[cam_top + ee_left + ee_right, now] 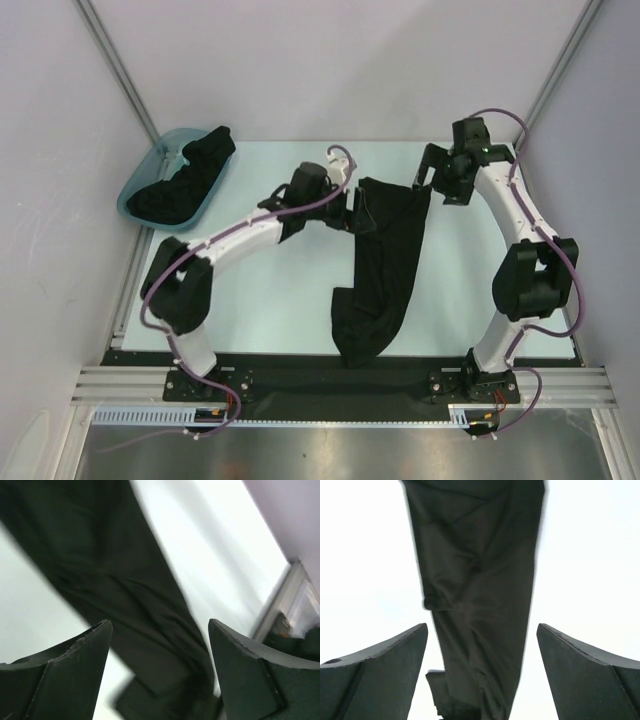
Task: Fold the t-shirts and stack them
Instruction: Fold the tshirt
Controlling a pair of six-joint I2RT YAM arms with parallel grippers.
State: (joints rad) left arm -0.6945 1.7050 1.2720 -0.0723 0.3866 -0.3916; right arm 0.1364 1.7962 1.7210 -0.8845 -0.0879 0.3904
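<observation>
A black t-shirt (385, 260) lies bunched into a long narrow strip down the middle of the pale table, from the far centre to the front edge. My left gripper (352, 208) hovers by its far left corner, jaws wide open and empty. In the left wrist view the shirt (110, 570) runs blurred below the gripper (159, 622). My right gripper (422, 182) hovers by the far right corner, also open and empty. The right wrist view shows the shirt (480, 555) below the gripper (482, 625). More black shirts (190, 175) lie heaped in the tub.
The teal plastic tub (148, 165) stands at the far left corner of the table. Grey walls and metal frame posts close in the back and sides. A black strip and rail (300, 385) run along the front edge, and the shirt's near end reaches it.
</observation>
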